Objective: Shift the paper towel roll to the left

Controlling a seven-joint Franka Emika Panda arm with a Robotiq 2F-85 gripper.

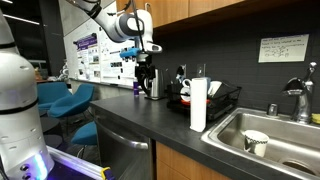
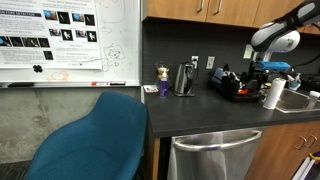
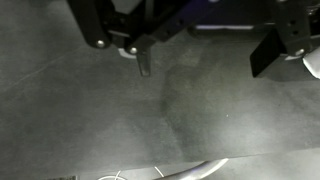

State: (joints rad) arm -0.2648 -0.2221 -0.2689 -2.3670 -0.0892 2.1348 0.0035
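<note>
The paper towel roll (image 1: 198, 105) (image 2: 272, 93) stands upright on the dark counter, a plain white cylinder between the dish rack and the sink. My gripper (image 1: 144, 68) (image 2: 262, 68) hangs above the counter, apart from the roll. In the wrist view the gripper (image 3: 205, 58) comes in from the top, open, with only bare countertop between its two dark fingers (image 3: 143, 63). A white sliver (image 3: 313, 66) shows at the right edge of that view; I cannot tell what it is.
A steel kettle (image 1: 155, 83) (image 2: 184, 79) stands near the wall. A black dish rack (image 1: 225, 100) (image 2: 228, 86) sits behind the roll. The sink (image 1: 285, 125) and faucet (image 1: 300, 98) lie beside it. A blue chair (image 2: 95, 140) stands before the counter.
</note>
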